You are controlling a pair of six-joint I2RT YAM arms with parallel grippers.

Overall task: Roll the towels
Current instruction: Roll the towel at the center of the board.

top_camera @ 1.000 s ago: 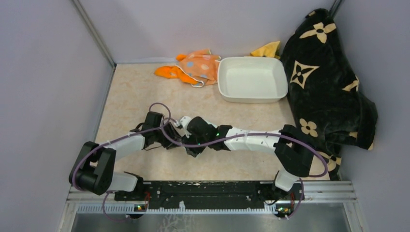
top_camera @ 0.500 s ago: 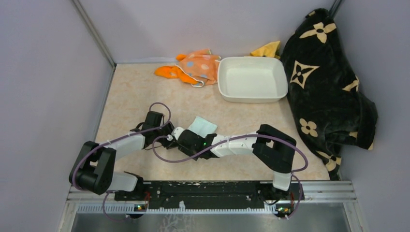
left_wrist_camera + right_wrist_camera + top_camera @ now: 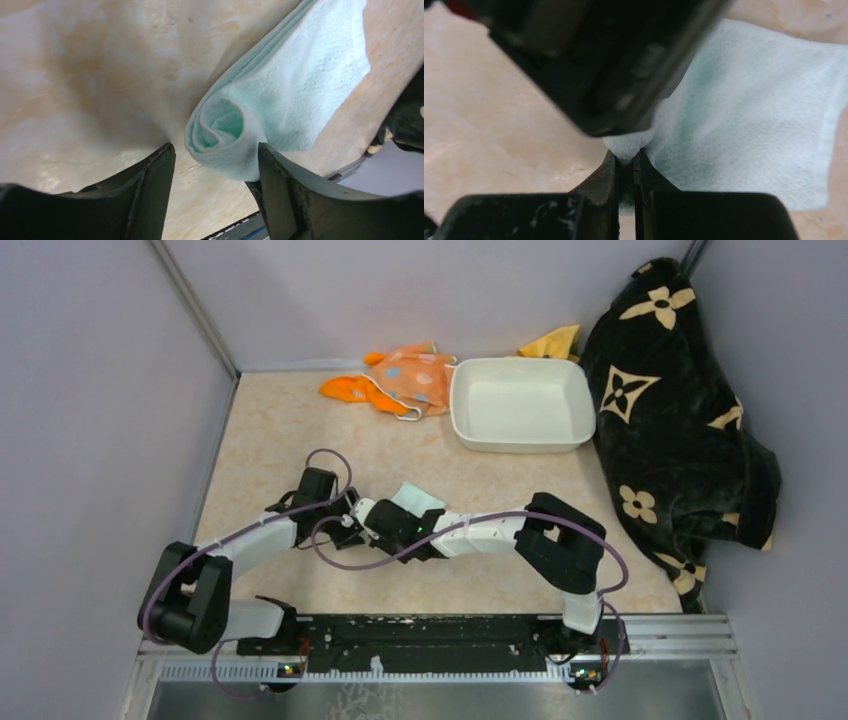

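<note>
Presently, entries by the top view, 12 o'clock being the far wall:

- Mint green towel: mid-table, near end wound into a loose spiral, flat tail running out toward 1 o'clock. In the left wrist view the spiral faces the camera end-on, so the roll's long axis appears to run along that arm's reach, roughly 9 to 3
- Left gripper: jaws wide, one on each side of the spiral end, gripping nothing; it reaches in from 9 o'clock
- Right gripper: jaws pinched tight on a tuft of the mint towel's edge; it reaches in from 3 o'clock. The two arms meet at the roll, about equally near
- Judgement: further rolling advances toward 1 o'clock, across the axis
- Orange towel and polka-dot towel: crumpled together at 11 to 12 o'clock, unrolled
- Table: pale marbled top, smooth
- White dish: at 1 o'clock, well apart from the roll
- Black blanket: heaped along 3 o'clock; yellow cloth behind the dish
</note>
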